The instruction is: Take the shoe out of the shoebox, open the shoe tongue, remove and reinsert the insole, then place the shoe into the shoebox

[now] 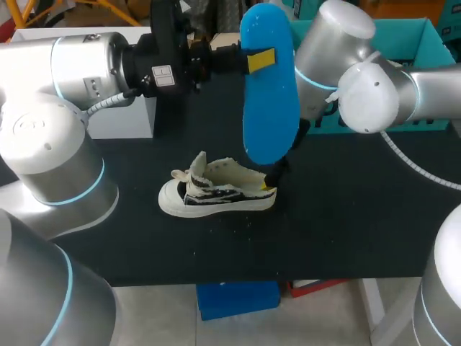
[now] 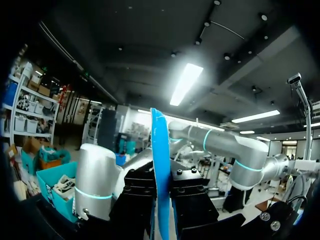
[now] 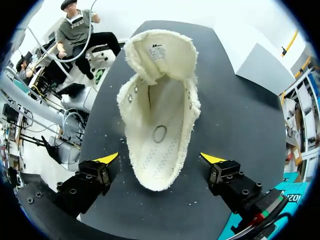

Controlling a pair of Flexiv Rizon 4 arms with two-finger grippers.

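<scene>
- Shoe (image 1: 216,193): is sitting upright on its sole on the dark surface (image 1: 346,231), outside the shoebox (image 1: 425,43). Its heel is lying between the spread fingers of the right tool (image 3: 160,159), so the take-out step is reading as done.
- Tongue (image 3: 159,52): is folding forward toward the toe, ahead of the right tool, leaving the mouth wide. The opening step is looking complete.
- Insole (image 1: 269,79): blue, is hanging on edge in the air, pinched between the fingers of the left tool (image 2: 161,200) and raised over the shoe's heel end. The shoe's pale stitched floor is showing bare under the right tool, so removal is judged done.
- Left tool: is clamping the insole from both sides, near its upper part.
- Right tool: is standing open, with its yellow tips to either side of the heel and apart from it, gripping nothing.
- Shoebox: teal, is standing behind the right arm, well apart from both tools.
- Remaining, by judgement: sliding the insole back in, then returning the shoe to the shoebox. Roughly the first half is appearing finished.
</scene>
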